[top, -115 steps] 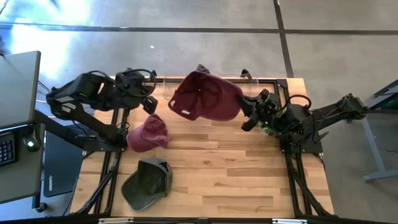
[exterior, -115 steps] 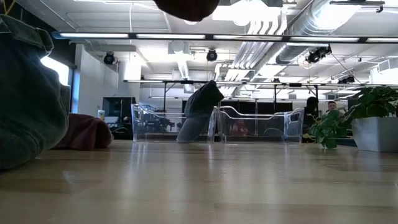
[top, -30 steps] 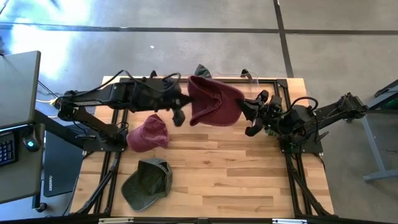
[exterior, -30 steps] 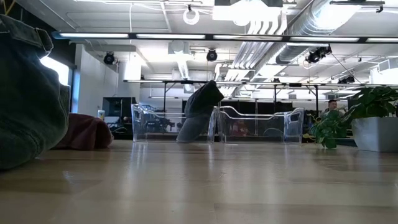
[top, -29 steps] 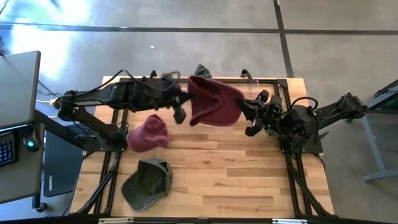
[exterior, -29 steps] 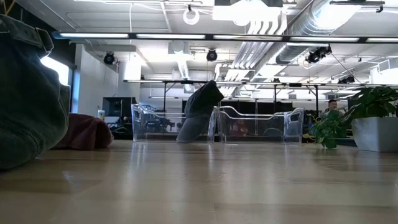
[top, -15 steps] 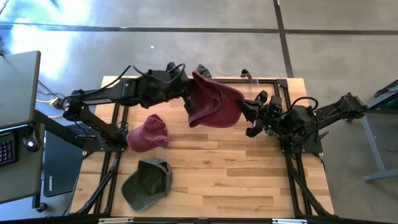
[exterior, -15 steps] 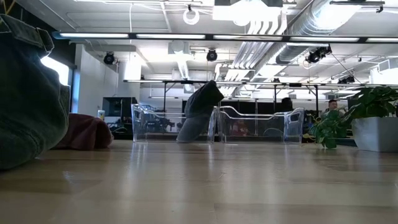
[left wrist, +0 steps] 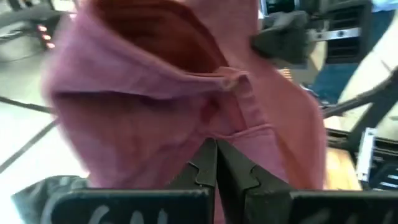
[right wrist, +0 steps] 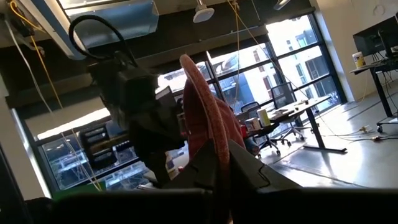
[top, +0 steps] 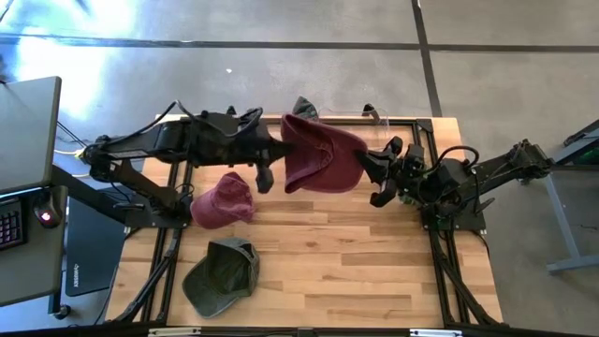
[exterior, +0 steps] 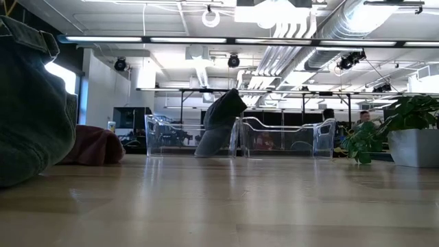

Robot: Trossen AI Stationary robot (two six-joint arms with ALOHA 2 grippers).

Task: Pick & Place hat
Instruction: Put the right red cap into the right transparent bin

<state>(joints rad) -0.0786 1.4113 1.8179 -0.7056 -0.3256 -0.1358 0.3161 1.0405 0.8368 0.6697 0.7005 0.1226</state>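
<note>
A maroon hat [top: 323, 154] hangs in the air over the far middle of the table, between my two grippers. My right gripper [top: 372, 170] is shut on its right side. My left gripper [top: 271, 157] sits just at the hat's left edge; in the left wrist view its fingers [left wrist: 215, 163] are shut, with the hat's inner band [left wrist: 239, 134] right in front of them. A second maroon hat [top: 223, 199] and a green hat [top: 223, 273] lie on the table's left half. My right gripper pinches the maroon hat's edge [right wrist: 208, 146] between its two fingers, coming level from the table's right side; the hat is lifted clear and stands on edge. My left gripper is shut at the hat's left rim [left wrist: 217, 134]; I cannot tell whether it touches the cloth.
Clear plastic bins [exterior: 281, 140] stand along the far edge, and one holds a dark hat [exterior: 219, 123]. The green hat [exterior: 27, 103] looms close in the low view. A potted plant [exterior: 405, 134] stands at the right. Bare wood [top: 374, 262] fills the near right.
My left gripper reached to the right and up to the hat's left rim, then drew back a little toward the near left. The hat stays held up by my right gripper, with its left edge shifting slightly.
</note>
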